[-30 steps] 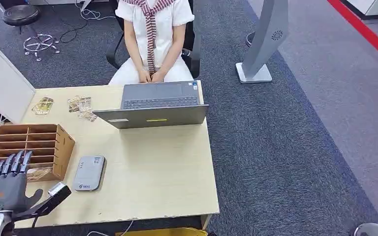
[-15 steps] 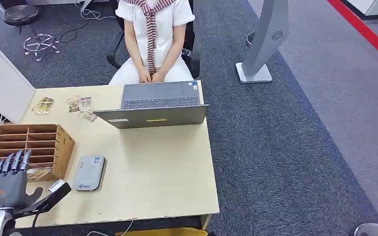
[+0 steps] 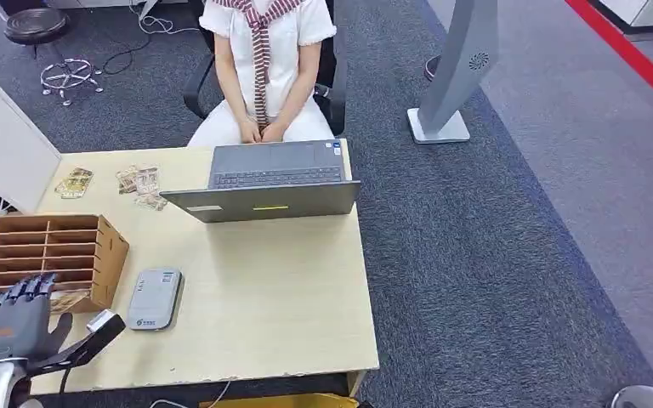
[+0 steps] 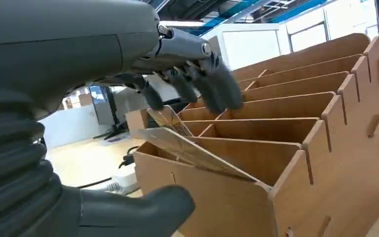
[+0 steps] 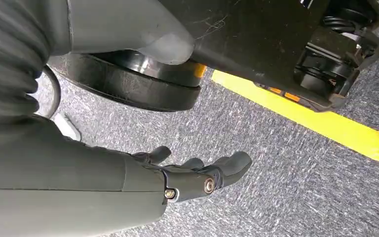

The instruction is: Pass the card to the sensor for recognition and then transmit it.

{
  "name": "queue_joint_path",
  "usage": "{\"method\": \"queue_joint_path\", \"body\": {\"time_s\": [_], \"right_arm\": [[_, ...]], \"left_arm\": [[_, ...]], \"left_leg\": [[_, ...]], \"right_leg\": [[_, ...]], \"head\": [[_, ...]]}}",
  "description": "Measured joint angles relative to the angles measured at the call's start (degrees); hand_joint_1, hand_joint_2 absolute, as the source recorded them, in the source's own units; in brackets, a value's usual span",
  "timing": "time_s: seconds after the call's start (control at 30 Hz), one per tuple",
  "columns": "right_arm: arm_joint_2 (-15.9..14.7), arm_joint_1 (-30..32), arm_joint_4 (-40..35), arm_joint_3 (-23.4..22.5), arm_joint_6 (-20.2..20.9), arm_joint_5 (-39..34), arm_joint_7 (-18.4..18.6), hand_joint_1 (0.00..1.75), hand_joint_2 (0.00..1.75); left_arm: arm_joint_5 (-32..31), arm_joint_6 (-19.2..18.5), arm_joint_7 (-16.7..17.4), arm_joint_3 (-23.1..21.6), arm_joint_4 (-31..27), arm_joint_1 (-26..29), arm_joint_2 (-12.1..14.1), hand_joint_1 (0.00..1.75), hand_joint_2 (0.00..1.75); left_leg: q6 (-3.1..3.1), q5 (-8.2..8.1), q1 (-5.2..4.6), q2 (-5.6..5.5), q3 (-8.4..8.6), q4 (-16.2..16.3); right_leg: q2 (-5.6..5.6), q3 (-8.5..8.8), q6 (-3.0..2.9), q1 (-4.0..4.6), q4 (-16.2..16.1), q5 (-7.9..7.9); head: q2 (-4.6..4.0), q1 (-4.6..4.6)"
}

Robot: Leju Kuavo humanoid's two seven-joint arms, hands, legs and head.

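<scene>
The card (image 4: 192, 148) lay in the nearest compartment of the wooden organizer (image 3: 59, 255), which stood at the near left of the desk (image 3: 272, 306). In the left wrist view the card rested flat but tilted, its long axis running along the slot, one end raised above the slot's front lip toward the hand and the other end sunk toward the organizer's side wall. The left hand (image 3: 17, 323) hovered just in front of that compartment; its fingers (image 4: 212, 89) were spread and bent down over the card's raised end, and the thumb (image 4: 143, 212) sat below and apart from them, so the hand was opened wide and held nothing. Whether the fingertips touched the card could not be told. The grey sensor (image 3: 155, 297) lay flat on the desk just right of the organizer, near the hand. Compared with a second earlier, the left hand had shifted only slightly in the head view, its fingers curled more over the slot instead of standing upright. The right hand (image 5: 197, 173) hung over the carpet with fingers loosely apart, holding nothing. A person (image 3: 264, 59) sat at the far side behind the laptop (image 3: 272, 178).
</scene>
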Motion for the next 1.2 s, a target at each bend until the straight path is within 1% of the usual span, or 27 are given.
{"method": "queue_joint_path", "body": {"time_s": [0.47, 1.0, 1.13, 1.2], "right_arm": [[0.0, 0.0, 0.0, 0.0, 0.0, -0.2, 0.1, 0.00, 1.75], [0.0, 0.0, 0.0, 0.0, 0.0, -0.2, 0.0, 0.00, 1.75], [0.0, 0.0, 0.0, 0.0, 0.0, -0.2, 0.0, 0.00, 1.75], [0.0, 0.0, 0.0, 0.0, 0.0, -0.3, 0.0, 0.00, 1.75]], "left_arm": [[1.5, 0.3, -1.6, 0.0, 0.7, -0.2, -0.1, 1.75, 1.75], [2.0, 0.3, -1.7, 0.0, 0.9, -0.2, -0.1, 1.75, 1.75], [2.6, 1.5, -2.6, 0.0, 0.9, 0.0, -0.1, 1.75, 1.75], [3.2, 1.9, -3.4, 0.0, -0.6, 0.6, -0.1, 1.75, 1.75]], "left_leg": [[0.00, 0.00, 0.00, 0.00, 0.01, 0.0], [0.00, 0.00, 0.00, 0.00, 0.02, 0.0], [0.00, 0.00, 0.00, 0.00, 0.03, 0.0], [0.00, 0.00, 0.00, 0.00, 0.04, 0.0]], "right_leg": [[0.00, 0.01, 0.00, 0.00, 0.0, 0.00], [0.00, 0.03, 0.00, 0.00, 0.0, 0.00], [0.00, 0.03, 0.00, 0.00, 0.0, 0.00], [0.00, 0.02, 0.00, 0.00, 0.0, 0.00]], "head": [[0.02, 0.00], [0.00, 0.00], [0.00, 0.00], [0.00, 0.00]]}}
